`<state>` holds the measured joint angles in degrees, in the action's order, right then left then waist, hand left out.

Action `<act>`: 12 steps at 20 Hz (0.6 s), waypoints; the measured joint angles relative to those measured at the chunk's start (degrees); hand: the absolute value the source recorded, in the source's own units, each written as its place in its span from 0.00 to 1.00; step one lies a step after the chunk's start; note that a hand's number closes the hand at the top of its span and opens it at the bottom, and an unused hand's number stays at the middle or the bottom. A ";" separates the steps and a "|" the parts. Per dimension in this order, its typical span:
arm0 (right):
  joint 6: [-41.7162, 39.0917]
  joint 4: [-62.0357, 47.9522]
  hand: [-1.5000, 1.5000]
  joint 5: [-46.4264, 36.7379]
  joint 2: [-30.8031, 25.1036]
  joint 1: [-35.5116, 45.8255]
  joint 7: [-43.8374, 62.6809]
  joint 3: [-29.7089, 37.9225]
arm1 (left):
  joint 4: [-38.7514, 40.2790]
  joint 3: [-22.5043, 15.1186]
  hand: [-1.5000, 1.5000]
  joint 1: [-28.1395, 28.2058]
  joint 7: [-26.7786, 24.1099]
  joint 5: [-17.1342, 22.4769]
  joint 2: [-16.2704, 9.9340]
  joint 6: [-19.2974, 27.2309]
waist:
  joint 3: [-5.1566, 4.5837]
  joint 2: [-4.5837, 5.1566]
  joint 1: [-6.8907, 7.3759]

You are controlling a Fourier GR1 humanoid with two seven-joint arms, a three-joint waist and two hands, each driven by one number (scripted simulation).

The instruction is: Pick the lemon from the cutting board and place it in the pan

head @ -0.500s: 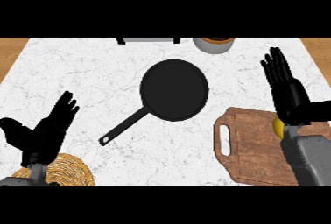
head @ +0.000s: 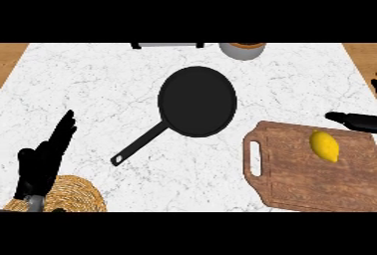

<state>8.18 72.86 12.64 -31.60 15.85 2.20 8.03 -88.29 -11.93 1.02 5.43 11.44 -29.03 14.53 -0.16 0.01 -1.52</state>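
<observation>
Where white marble desk [head: 88, 79] is seen, lemon [head: 324, 145] lies on cutting board [head: 309, 184] | left robot hand [head: 44, 164] open — right robot hand [head: 353, 119] cut off, state untellable.

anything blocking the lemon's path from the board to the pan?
Nothing visible. The lemon lies on the cutting board, and the pan sits just up and to the left of the board with only bare counter between them. The pan holds nothing. The right hand shows at the right edge, just above the lemon.
</observation>
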 measured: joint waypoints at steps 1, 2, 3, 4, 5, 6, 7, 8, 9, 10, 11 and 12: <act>1.10 -0.62 0.00 0.03 -0.73 -1.76 1.15 1.31 | -0.05 -0.26 0.50 0.47 -0.13 -0.72 -0.09 0.36 | 0.03 -0.09 -0.17; 1.06 -0.51 0.00 0.16 -2.15 -3.80 2.64 2.31 | -0.59 -0.68 0.50 1.42 -0.37 -1.37 -0.23 0.52 | 0.05 -0.20 -0.22; 1.07 -0.09 0.00 -0.32 -3.59 -5.46 4.24 2.67 | -0.75 -1.18 0.50 1.65 -0.20 -2.03 0.05 0.86 | 0.07 -0.23 -0.21; 0.44 0.57 0.00 -0.92 -5.22 -7.44 5.53 2.71 | -0.87 -1.24 0.50 1.94 -0.42 -2.43 0.03 0.96 | 0.06 -0.27 -0.22; -0.43 1.31 0.00 -1.85 -7.16 -8.98 6.41 2.56 | -1.19 -1.28 0.50 1.95 -0.07 -2.73 -0.13 1.02 | 0.08 -0.29 -0.17; -1.77 1.88 0.00 -2.88 -9.34 -10.52 6.85 2.28 | -1.07 -1.38 0.50 2.24 -0.27 -3.14 -0.13 1.14 | 0.07 -0.30 -0.16; -3.07 2.02 0.00 -4.14 -11.51 -11.47 7.38 1.78 | -0.91 -1.67 0.50 2.41 -0.72 -3.41 0.13 1.09 | 0.06 -0.25 0.00; -4.18 2.47 0.00 -5.30 -13.31 -12.18 7.99 1.23 | -1.09 -1.86 0.50 2.20 -0.45 -3.83 0.26 1.27 | 0.07 -0.22 0.18; -5.63 3.37 0.00 -5.86 -15.06 -12.85 8.82 0.99 | -1.14 -1.99 0.50 2.02 -0.16 -4.20 0.38 1.37 | 0.08 -0.21 0.29; -7.37 3.91 0.00 -6.20 -16.57 -13.46 9.34 0.73 | -0.93 -1.92 0.50 1.61 0.22 -4.43 0.30 1.23 | 0.07 -0.19 0.40; -9.26 4.14 0.00 -6.40 -18.32 -13.17 10.43 0.50 | -0.88 -2.14 0.50 1.72 -0.07 -4.80 0.52 1.20 | 0.09 -0.15 0.67; -11.36 4.70 0.00 -6.46 -19.89 -13.15 11.37 0.09 | -1.35 -2.30 0.50 1.47 0.47 -4.94 0.68 1.20 | 0.09 -0.14 0.83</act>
<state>-3.18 77.57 6.17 -51.49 2.69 13.58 8.12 -89.64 -14.23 2.49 5.89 6.50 -28.35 15.73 -0.07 -0.14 -0.69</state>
